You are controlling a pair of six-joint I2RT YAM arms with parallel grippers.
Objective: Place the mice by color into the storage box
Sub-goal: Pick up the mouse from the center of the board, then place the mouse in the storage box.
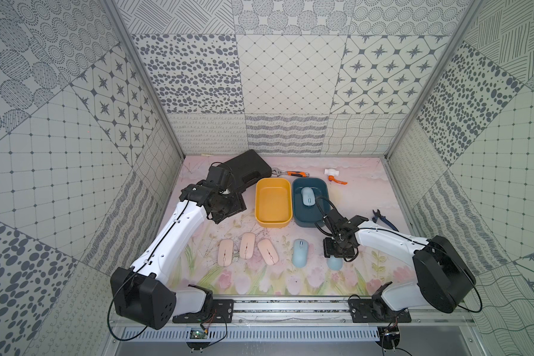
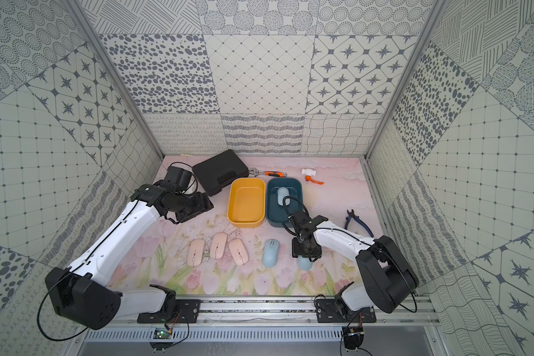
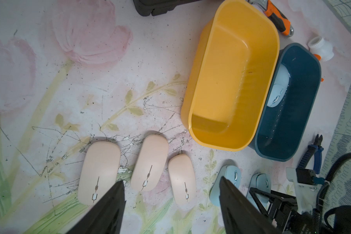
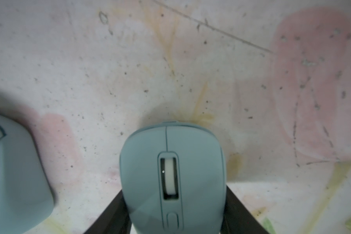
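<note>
blue plastic fills the lower middle and lower left of the right wrist view: the held mouse [image 4: 171, 178] lies dead centre between the black fingers [image 4: 234, 206] of the right end effector [image 4: 173, 202], which is clamped on its two long flanks. its long axis runs straight out from the wrist, wheel end leading. in both top views that axis runs front to back on the desk [image 1: 367, 197], wheel end toward the boxes. as far as i can tell it sits on the desk, near the front right, not yet lifted.

the coming move turns on one relation: the blue box [image 1: 305, 217] lies farther back from this end effector and a little toward the left arm's side, with its long axis running much the same way as the mouse. so the carry looks like a lift and a reach back, with little turning. one boxed mouse [image 1: 307, 195] already lies at the far end, leaving the near end bare. the right arm is plainly the nearer one.

a spare blue mouse [image 1: 299, 252] lies just beside the held one, apart from it. the lift should go straight up so as not to nudge it.

the left end effector [image 3: 171, 180] hangs above the desk with its fingers apart and nothing between them. it looks down on three pink mice [image 1: 247, 245] in a row in front of the yellow box [image 1: 257, 200], which holds nothing.
</note>
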